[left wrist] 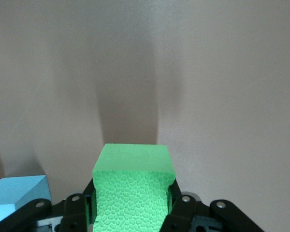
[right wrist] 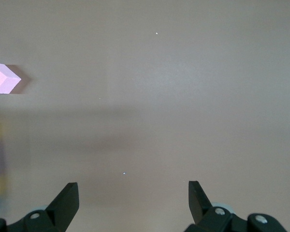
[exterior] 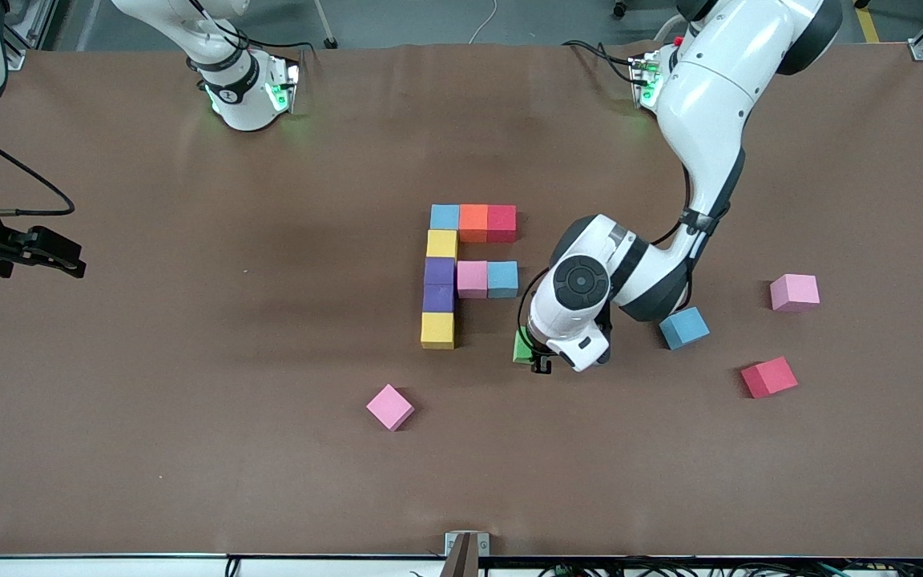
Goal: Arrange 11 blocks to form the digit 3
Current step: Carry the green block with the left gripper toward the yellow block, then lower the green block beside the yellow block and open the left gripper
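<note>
Blocks partly formed into the digit 3 [exterior: 465,272] at mid-tabletop [exterior: 189,401].
Nine touching cubes make an unfinished figure; the left gripper [exterior: 538,359] hangs just beside its yellow end block [exterior: 437,329], jaws pinching the green block [left wrist: 133,191]. Loose cubes lie apart: a pink block [exterior: 390,406], a blue block [exterior: 684,328], a red block [exterior: 769,377] and another pink one [exterior: 795,292]. The right gripper [right wrist: 134,200] waits at its end of the tabletop, jaws spread.

The left arm's big white wrist covers most of the green block [exterior: 521,347], so only a small corner peeks out. The right hand [exterior: 57,258] sits at the picture's edge, its arm cut off.
</note>
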`<state>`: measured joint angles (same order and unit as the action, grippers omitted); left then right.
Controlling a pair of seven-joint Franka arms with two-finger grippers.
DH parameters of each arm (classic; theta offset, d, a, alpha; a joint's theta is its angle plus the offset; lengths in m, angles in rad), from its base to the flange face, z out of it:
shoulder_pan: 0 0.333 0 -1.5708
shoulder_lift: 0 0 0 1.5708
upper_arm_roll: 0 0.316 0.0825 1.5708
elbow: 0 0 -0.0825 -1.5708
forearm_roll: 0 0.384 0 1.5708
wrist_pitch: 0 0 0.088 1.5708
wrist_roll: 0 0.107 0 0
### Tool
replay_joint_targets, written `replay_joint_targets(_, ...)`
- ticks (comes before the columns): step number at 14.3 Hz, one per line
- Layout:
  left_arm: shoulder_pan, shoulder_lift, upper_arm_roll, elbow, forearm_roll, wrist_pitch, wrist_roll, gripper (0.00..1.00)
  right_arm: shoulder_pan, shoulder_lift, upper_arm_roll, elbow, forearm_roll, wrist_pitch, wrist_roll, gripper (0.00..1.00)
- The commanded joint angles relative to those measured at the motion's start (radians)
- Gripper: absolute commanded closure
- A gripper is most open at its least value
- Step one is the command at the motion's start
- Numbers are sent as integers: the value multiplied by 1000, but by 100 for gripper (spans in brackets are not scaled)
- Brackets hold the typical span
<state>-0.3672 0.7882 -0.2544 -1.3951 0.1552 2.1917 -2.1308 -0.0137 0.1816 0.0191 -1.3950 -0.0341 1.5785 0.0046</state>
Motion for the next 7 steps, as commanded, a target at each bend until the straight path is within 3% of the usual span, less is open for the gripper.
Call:
replay_joint_targets(1,-2,-32,1,-51,18,26,-52,90,3,7,10,13,2,-50,-11,0)
replay_joint_targets(3,-5,-30,1,-51,18,28,-67,90,0,4,10,14,3,-146,-8,0)
replay_joint_targets(7,-19,-29,1,-62,20,40,-115,90,6,-14,9,5,8,-143,-6,0)
